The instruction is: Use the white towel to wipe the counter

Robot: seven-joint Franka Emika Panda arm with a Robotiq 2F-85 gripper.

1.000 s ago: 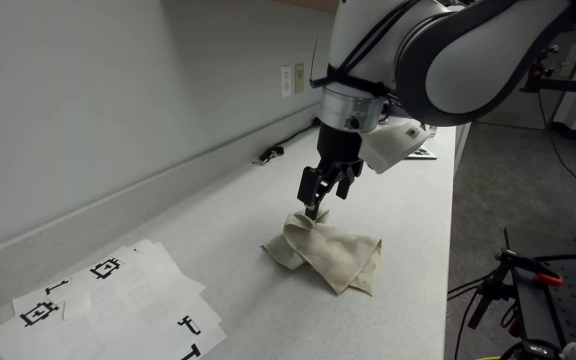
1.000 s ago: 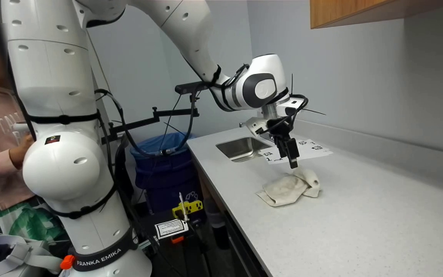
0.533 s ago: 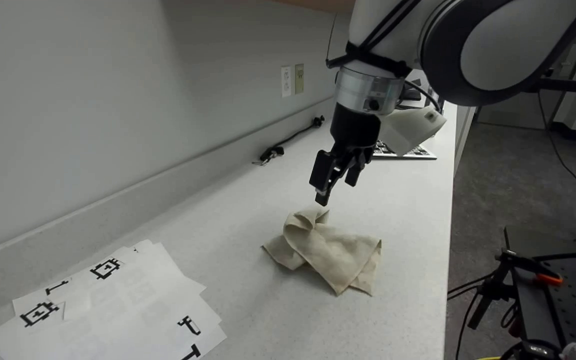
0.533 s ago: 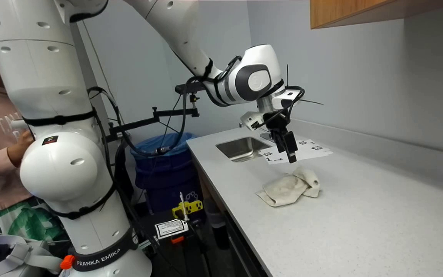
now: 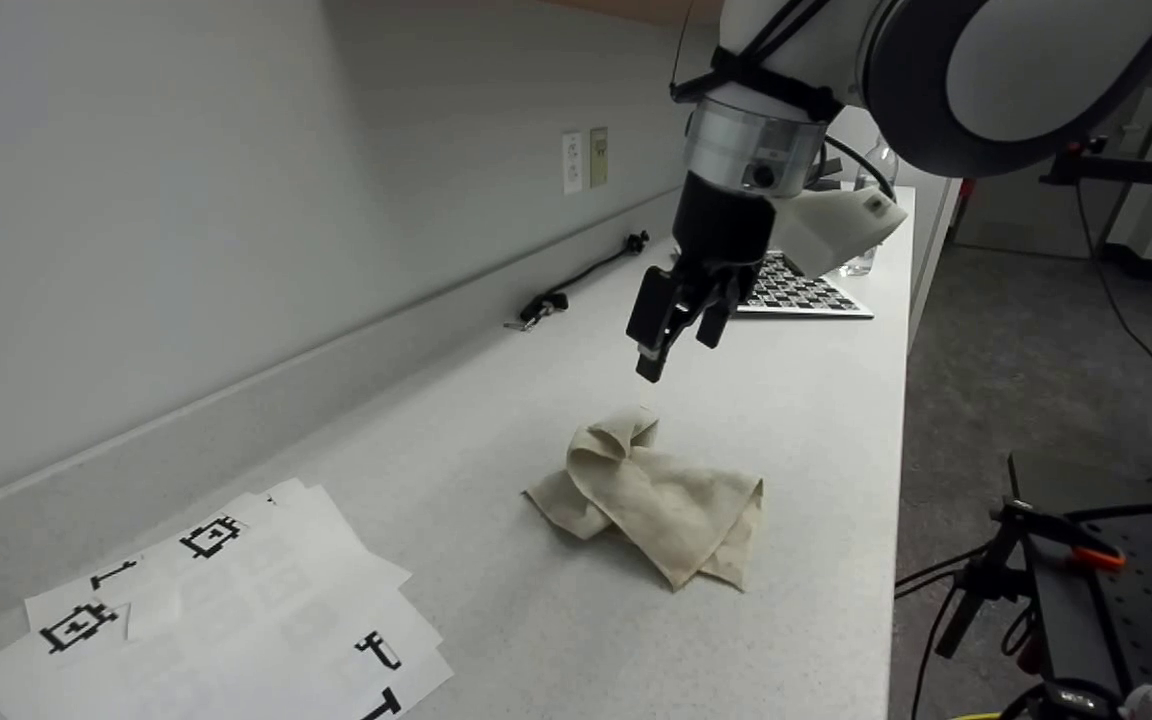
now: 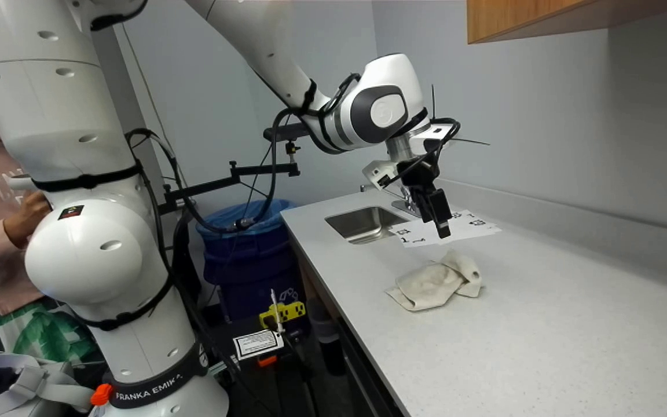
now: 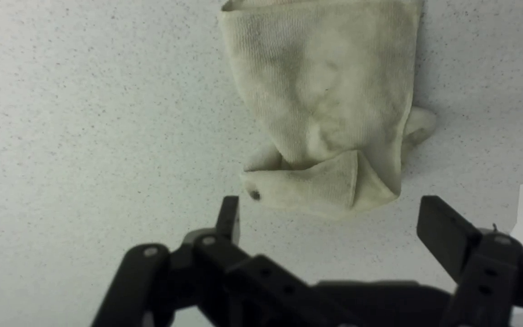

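The off-white, stained towel lies crumpled and folded on the pale speckled counter (image 5: 536, 640). It shows in both exterior views (image 5: 676, 505) (image 6: 433, 285) and fills the upper middle of the wrist view (image 7: 334, 81). My gripper hangs above the towel in both exterior views (image 5: 678, 355) (image 6: 441, 225), apart from it and pointing down at a slight tilt. In the wrist view my gripper (image 7: 329, 211) has its fingers wide apart with nothing held. The towel's folded near edge lies beyond and between the fingertips there. The counter also shows in an exterior view (image 6: 519, 347).
Marker-printed paper sheets lie on the counter (image 5: 266, 610) (image 6: 466, 230). A steel sink (image 6: 362, 226) is set in at the far end. A checkered board (image 5: 801, 290), a clear bottle (image 5: 861, 262) and a black cable (image 5: 546, 303) lie behind. A wall and overhead cabinet (image 6: 542, 20) border it.
My gripper has risen from close above the towel to a clear gap over it, shifting up and right in an exterior view. The towel has not moved.
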